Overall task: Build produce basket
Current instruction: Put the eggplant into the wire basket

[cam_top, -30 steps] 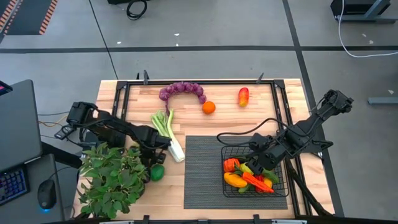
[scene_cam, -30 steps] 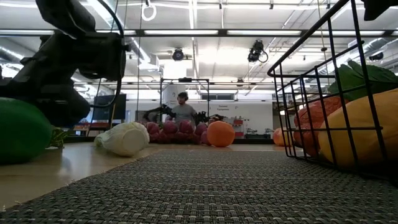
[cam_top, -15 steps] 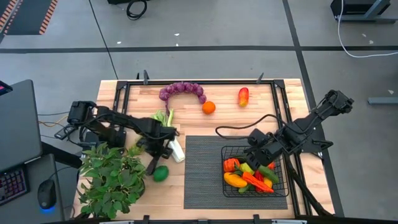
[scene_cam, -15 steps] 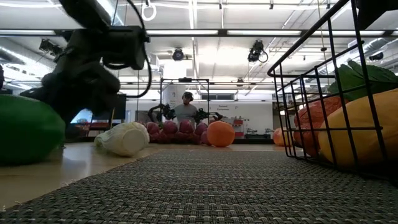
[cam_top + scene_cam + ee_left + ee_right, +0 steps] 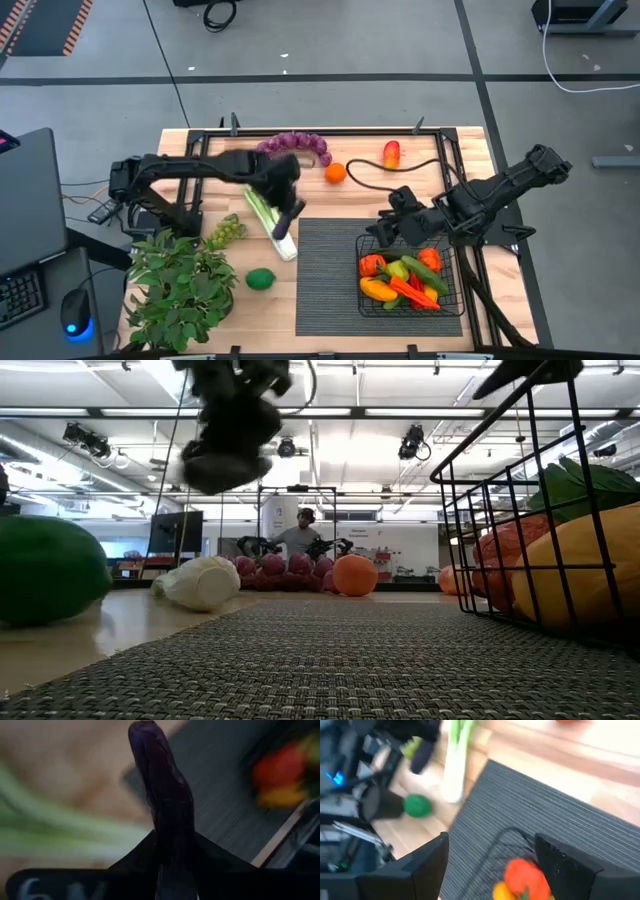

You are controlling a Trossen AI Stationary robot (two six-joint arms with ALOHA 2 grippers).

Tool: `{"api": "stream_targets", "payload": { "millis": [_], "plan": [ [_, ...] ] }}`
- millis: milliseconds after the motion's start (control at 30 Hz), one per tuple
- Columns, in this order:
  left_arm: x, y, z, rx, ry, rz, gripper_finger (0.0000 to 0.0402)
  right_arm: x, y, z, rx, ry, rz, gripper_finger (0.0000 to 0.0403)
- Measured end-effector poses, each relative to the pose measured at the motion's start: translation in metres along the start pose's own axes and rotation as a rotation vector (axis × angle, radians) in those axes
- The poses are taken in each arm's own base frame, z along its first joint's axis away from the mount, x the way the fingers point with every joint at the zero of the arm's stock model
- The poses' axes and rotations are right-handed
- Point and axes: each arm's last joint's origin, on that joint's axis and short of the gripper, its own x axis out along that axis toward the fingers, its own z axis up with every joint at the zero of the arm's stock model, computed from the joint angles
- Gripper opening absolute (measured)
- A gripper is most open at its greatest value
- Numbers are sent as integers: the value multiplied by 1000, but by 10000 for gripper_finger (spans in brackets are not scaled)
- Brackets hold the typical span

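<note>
My left gripper (image 5: 285, 190) is up in the air over the leek (image 5: 270, 215), shut on a dark purple eggplant (image 5: 162, 785), which also shows in the low view (image 5: 215, 465). The black wire basket (image 5: 461, 290) stands on the ribbed mat and holds an orange-red fruit, a yellow pepper, a carrot and a cucumber. My right gripper (image 5: 385, 232) hovers open over the basket's far left corner (image 5: 505, 837). A green lime (image 5: 259, 279), green grapes (image 5: 228, 230), a string of purple-red onions (image 5: 292, 145), an orange (image 5: 335, 172) and a red-yellow fruit (image 5: 391, 154) lie on the table. My left gripper pinches the eggplant between its two fingers at one end (image 5: 172, 845). The rest of it sticks out ahead of the fingers. It is lifted clear of the table and slants down below the gripper (image 5: 294, 213).
A leafy potted plant (image 5: 180, 290) fills the near left corner. The dark ribbed mat (image 5: 330, 290) covers the near middle. A black frame runs along the table's edges, and a cable loops over the far right part (image 5: 400, 175). A person stands far behind in the low view.
My left gripper has risen from beside the plant and lime and swung toward the table's far right, carrying the eggplant up over the leek. The lime stays on the table and the green grapes now show. My right gripper has drawn back from over the basket toward its far left corner.
</note>
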Motion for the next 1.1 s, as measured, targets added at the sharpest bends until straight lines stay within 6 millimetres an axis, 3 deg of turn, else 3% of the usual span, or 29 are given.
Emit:
{"api": "stream_targets", "payload": {
  "millis": [167,333,633,1100],
  "plan": [
    [-34,-17,32,7,-262,-81,96,4,5,12,33,-44,50,295],
    [-50,-35,48,40,-437,-245,96,8,11,29,76,-146,113,295],
    [-56,-62,46,24,-525,-439,96,16,13,62,73,-234,172,295],
    [-67,-74,51,2,-618,-582,101,19,18,82,-9,-241,278,295]
  ]
}}
